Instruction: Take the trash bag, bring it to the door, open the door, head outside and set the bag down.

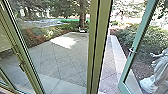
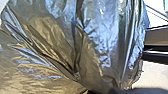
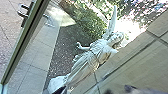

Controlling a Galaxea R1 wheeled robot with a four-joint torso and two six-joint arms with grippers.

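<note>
In the head view the glass door (image 1: 130, 51) with its pale green frame stands swung open at the right, its handle (image 1: 132, 51) partway up the frame. The trash bag (image 2: 100, 32), shiny and crumpled, is large and close in the left wrist view, its folds drawn together low in that picture. How my left gripper sits on it is hidden. The right wrist view has a dark door frame edge (image 3: 22, 45) with a metal handle (image 3: 23, 12). The state of my right gripper cannot be made out.
A double green post (image 1: 98, 45) stands mid-view, with a glass panel to its left. Beyond lies the paved yard (image 1: 67, 57), with a tree and shrubs (image 1: 130, 35) behind. A white winged statue (image 1: 160, 71) stands at the right, seen through the door glass.
</note>
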